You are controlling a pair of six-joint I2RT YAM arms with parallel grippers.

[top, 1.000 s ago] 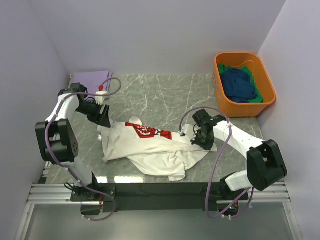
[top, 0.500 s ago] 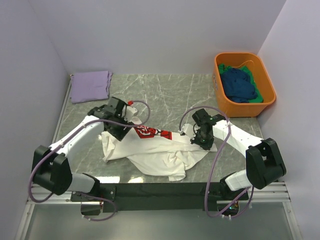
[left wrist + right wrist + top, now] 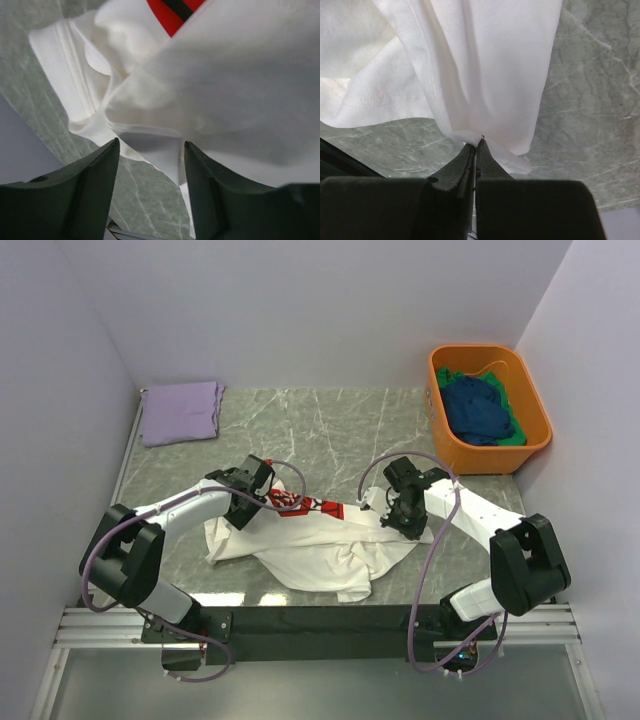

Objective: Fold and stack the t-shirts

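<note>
A large white t-shirt (image 3: 310,545) with a red panel (image 3: 298,504) lies crumpled on the marble table. My left gripper (image 3: 262,497) is open just over the shirt's upper left part, next to the red panel. In the left wrist view my left gripper (image 3: 151,145) has its jaws apart around a white fold (image 3: 225,90). My right gripper (image 3: 399,512) is shut on the shirt's right edge. In the right wrist view my right gripper (image 3: 477,143) pinches a bunched white fold (image 3: 485,60). A lavender t-shirt (image 3: 180,412) lies folded at the back left.
An orange tub (image 3: 537,440) stands at the back right, holding a dark blue shirt (image 3: 478,410) and a green one (image 3: 512,438). Walls close in the table on the left, back and right. A metal rail (image 3: 320,625) runs along the near edge.
My left arm swung from the left side near the lavender shirt over to the white shirt's red panel. My right gripper stayed shut on the shirt's edge, barely moving.
</note>
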